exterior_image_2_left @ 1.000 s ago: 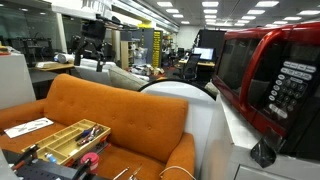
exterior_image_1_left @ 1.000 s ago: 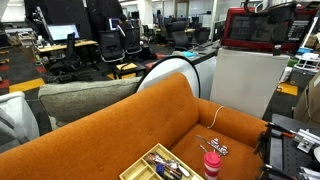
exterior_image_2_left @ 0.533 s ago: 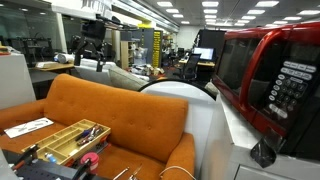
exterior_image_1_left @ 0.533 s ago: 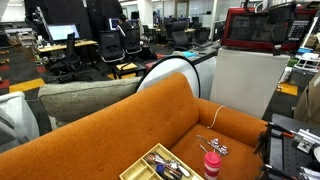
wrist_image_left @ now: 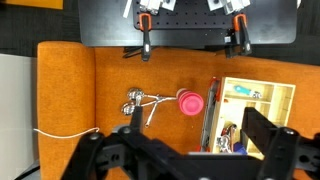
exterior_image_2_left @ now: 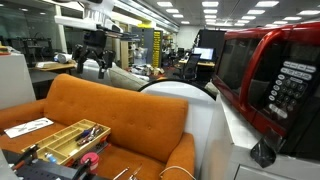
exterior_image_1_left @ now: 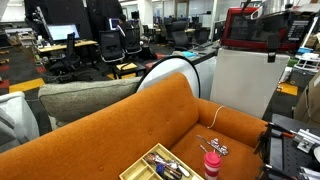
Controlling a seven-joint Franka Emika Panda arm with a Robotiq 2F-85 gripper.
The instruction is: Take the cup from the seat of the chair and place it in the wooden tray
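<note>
Office desks, monitors and black office chairs (exterior_image_1_left: 112, 45) are seen behind the chair (exterior_image_1_left: 150, 115), and a red microwave (exterior_image_2_left: 265, 80) stands to one side on a white unit.

Read from the left of the wrist view, the orange seat carries a white cord (wrist_image_left: 65, 132), then a small metal wire object (wrist_image_left: 140, 101). Next comes the cup (wrist_image_left: 190, 102), upright and seen from above. The wooden tray (wrist_image_left: 258, 83) lies at the right, with small mixed items in its compartments. The cup is set just beside the tray's near edge. Whether the wire object touches it cannot be told.

The cup is judged to be light, stiff plastic with smooth and rather slippery walls, and it is easily tipped on the soft cushion. It would best be taken across the body just under the rim, with the wire object kept clear of the fingers.

The arm (exterior_image_2_left: 92, 40) is held high over the seat with the wrist pointed straight down. The claw (wrist_image_left: 195, 150) is released, its fingers spread wide and nothing between them. It hangs well above the cup and is roughly centred on it, so a plain descent seems to be what is called for.
</note>
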